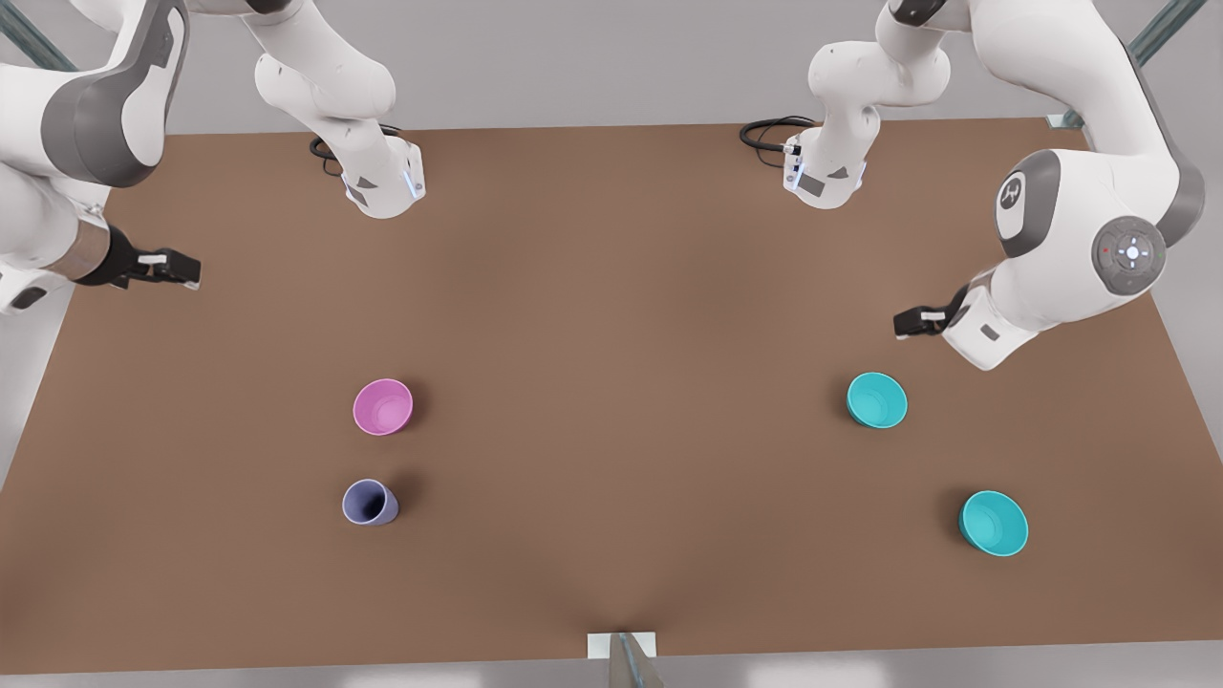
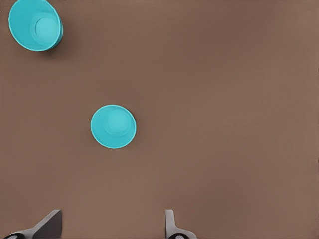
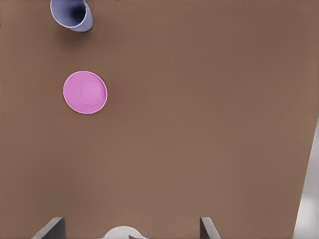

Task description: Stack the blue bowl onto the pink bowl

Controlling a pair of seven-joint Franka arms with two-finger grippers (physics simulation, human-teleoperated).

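On the brown worktop (image 1: pixel 611 315) you have the pink bowl (image 1: pixel 383 406) in the lower left of the front view, standing upright, with a lavender-grey cup (image 1: pixel 370 503) just below it in the frame, apart from it and upright. Over in the lower right of the front view sit two teal bowls, well apart from the pink one: the blue bowl (image 1: pixel 876 399) nearer the arm, and a second teal bowl (image 1: pixel 994 523) lower and further toward the front view's right. Neither is touched by anything.

Your left tool (image 1: pixel 912 323) hangs at the right side of the front view, above the nearer teal bowl in the frame; in the left wrist view its fingers (image 2: pixel 50 224) are spread wide with nothing between them, and both teal bowls lie on the worktop beyond them. Your right tool (image 1: pixel 172 268) hovers at the far left edge of the front view, well away from the pink bowl; in the right wrist view its fingers (image 3: pixel 50 228) are likewise spread and empty, with the pink bowl and the cup ahead of them
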